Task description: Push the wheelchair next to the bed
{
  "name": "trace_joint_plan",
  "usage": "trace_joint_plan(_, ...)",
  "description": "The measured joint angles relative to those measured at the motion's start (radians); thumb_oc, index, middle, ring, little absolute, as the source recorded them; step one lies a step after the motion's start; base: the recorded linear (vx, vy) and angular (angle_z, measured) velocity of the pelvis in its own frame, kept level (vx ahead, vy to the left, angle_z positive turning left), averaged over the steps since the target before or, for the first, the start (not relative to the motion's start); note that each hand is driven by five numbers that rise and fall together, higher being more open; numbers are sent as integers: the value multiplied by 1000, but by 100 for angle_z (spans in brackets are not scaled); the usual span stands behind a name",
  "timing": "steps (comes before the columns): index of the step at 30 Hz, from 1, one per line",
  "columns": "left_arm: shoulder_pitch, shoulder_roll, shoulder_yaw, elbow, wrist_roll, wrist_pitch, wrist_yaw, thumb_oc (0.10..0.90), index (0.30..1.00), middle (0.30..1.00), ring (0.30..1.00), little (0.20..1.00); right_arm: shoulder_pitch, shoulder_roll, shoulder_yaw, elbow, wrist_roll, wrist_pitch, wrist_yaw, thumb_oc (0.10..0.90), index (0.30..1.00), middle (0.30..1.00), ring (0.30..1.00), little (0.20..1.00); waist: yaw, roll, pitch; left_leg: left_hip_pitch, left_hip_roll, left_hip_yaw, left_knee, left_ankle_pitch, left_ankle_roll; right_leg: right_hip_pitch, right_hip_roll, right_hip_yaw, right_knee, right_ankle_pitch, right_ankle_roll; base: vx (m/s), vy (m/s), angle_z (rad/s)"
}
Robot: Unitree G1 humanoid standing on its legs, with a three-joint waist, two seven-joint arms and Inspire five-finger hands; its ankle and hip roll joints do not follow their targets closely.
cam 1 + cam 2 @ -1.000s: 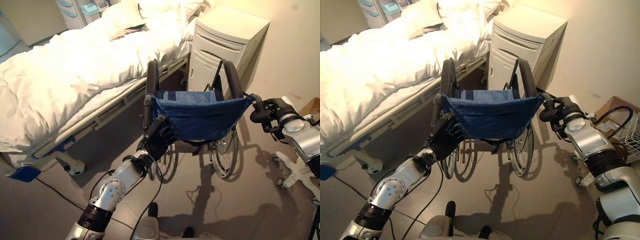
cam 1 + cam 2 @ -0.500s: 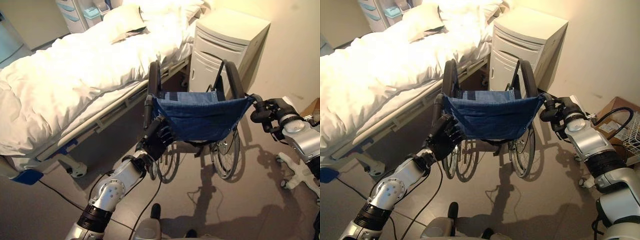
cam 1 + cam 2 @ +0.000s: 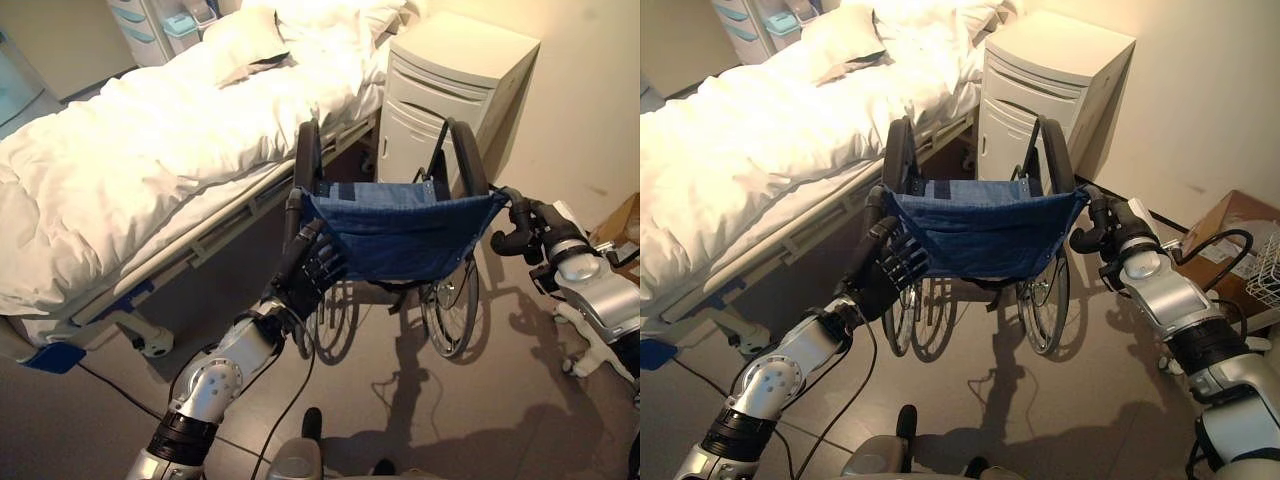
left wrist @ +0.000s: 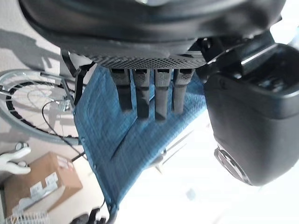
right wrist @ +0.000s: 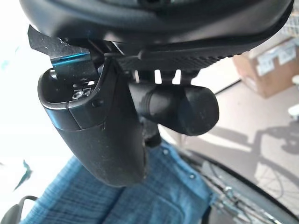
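Observation:
The wheelchair (image 3: 400, 235) has a blue cloth back and large spoked wheels, and I see it from behind. It stands alongside the white bed (image 3: 150, 150), its left wheel close to the bed's frame. My left hand (image 3: 308, 268) is just below the left push handle (image 3: 294, 215), against the blue back's edge. In the left wrist view its fingers (image 4: 149, 95) are straight and point at the blue cloth. My right hand (image 3: 1110, 228) is open at the right push handle (image 5: 180, 108).
A white bedside cabinet (image 3: 450, 90) stands right ahead of the wheelchair, against the wall. At the right lie a cardboard box (image 3: 1230, 225), a wire basket (image 3: 1265, 275) and a white wheeled stand base (image 3: 600, 345). A drawer cart (image 3: 160, 25) sits beyond the bed.
My left hand's fingers have uncurled and spread, and the hand has shifted slightly left. The right hand has opened at its handle. The wheelchair has barely moved.

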Motion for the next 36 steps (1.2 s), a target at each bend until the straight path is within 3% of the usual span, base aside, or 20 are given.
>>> trace_joint_plan(8, 52, 78, 231, -5, 3, -4, 51, 800, 900, 900, 900, 900, 104, -6, -110, -69, 0, 31, -31, 800, 900, 900, 900, 900, -5, 0, 0, 24, -12, -6, -36, 12, 11, 13, -9, 20, 2, 0, 0, -8, -6, 8)
trace_joint_plan(18, 172, 88, 251, -75, 0, 58, 54, 800, 900, 900, 900, 900, 332, -7, -320, -205, 1, 105, -141, 800, 900, 900, 900, 900, -20, -1, 1, 36, -35, 20, -71, 29, 46, 26, -44, 23, 25, -1, 3, -9, -8, 25)
trace_joint_plan(21, 193, 88, 255, -80, -2, 94, 54, 800, 900, 900, 900, 900, 431, -5, -409, -237, 2, 146, -161, 800, 900, 900, 900, 900, -25, 3, 1, 58, -52, -24, -76, 38, 56, 18, -68, 31, 115, -31, 49, 6, 6, 48)
trace_joint_plan(22, 200, 87, 270, -83, -5, 105, 54, 800, 900, 900, 900, 900, 454, -5, -440, -238, 2, 148, -179, 800, 900, 900, 900, 900, -26, 13, 4, 64, -51, -55, -76, 31, 69, -19, -87, 58, 186, -66, 80, 6, 4, 27)
trace_joint_plan(23, 205, 89, 283, -84, -5, 106, 54, 800, 900, 900, 900, 900, 454, -6, -447, -238, 2, 153, -186, 800, 900, 900, 900, 900, -26, 14, 4, 63, -53, -59, -76, 29, 73, -25, -89, 75, 170, -71, 79, 6, 2, 19)
trace_joint_plan(24, 206, 95, 315, -85, -9, 108, 54, 800, 900, 900, 900, 900, 456, -4, -469, -243, 2, 157, -205, 800, 900, 900, 900, 900, -23, 8, 3, 48, -63, -57, -76, 27, 74, -22, -91, 112, 60, -52, 94, 8, 2, 13)
trace_joint_plan(25, 204, 108, 346, -81, -10, 108, 53, 800, 900, 900, 900, 900, 456, -4, -492, -254, 0, 157, -230, 800, 900, 900, 900, 900, -27, -10, 6, 34, -86, -45, -80, 27, 66, -16, -115, 110, -17, 18, 113, 9, 4, 21)
trace_joint_plan(26, 208, 110, 361, -77, -10, 109, 55, 800, 900, 900, 900, 900, 456, -1, -500, -257, 2, 158, -237, 800, 900, 900, 900, 900, -38, -9, 5, 32, -79, -22, -84, 23, 65, -2, -112, 104, -35, 26, 115, 11, 10, 18)
trace_joint_plan(27, 213, 115, 374, -76, -11, 109, 55, 800, 900, 900, 900, 900, 456, -1, -502, -261, 5, 158, -246, 800, 900, 900, 900, 900, -39, -9, 5, 36, -62, 47, -84, 20, 61, 6, -113, 100, -37, 25, 112, 14, 13, 13)
trace_joint_plan(29, 213, 117, 378, -76, -15, 109, 54, 800, 900, 900, 900, 900, 458, 0, -501, -261, 21, 160, -266, 800, 900, 900, 900, 900, -40, -7, 4, 46, -53, 86, -84, 19, 58, 15, -112, 96, -37, 22, 109, 0, 0, 0)
trace_joint_plan(36, 216, 116, 377, -77, -70, 113, 54, 800, 900, 900, 900, 900, 460, 64, -509, -265, 58, 160, -488, 800, 900, 900, 900, 900, -49, -8, 4, 37, -71, 52, -77, 38, 59, 15, -114, 95, -37, 23, 111, 18, 4, 13)
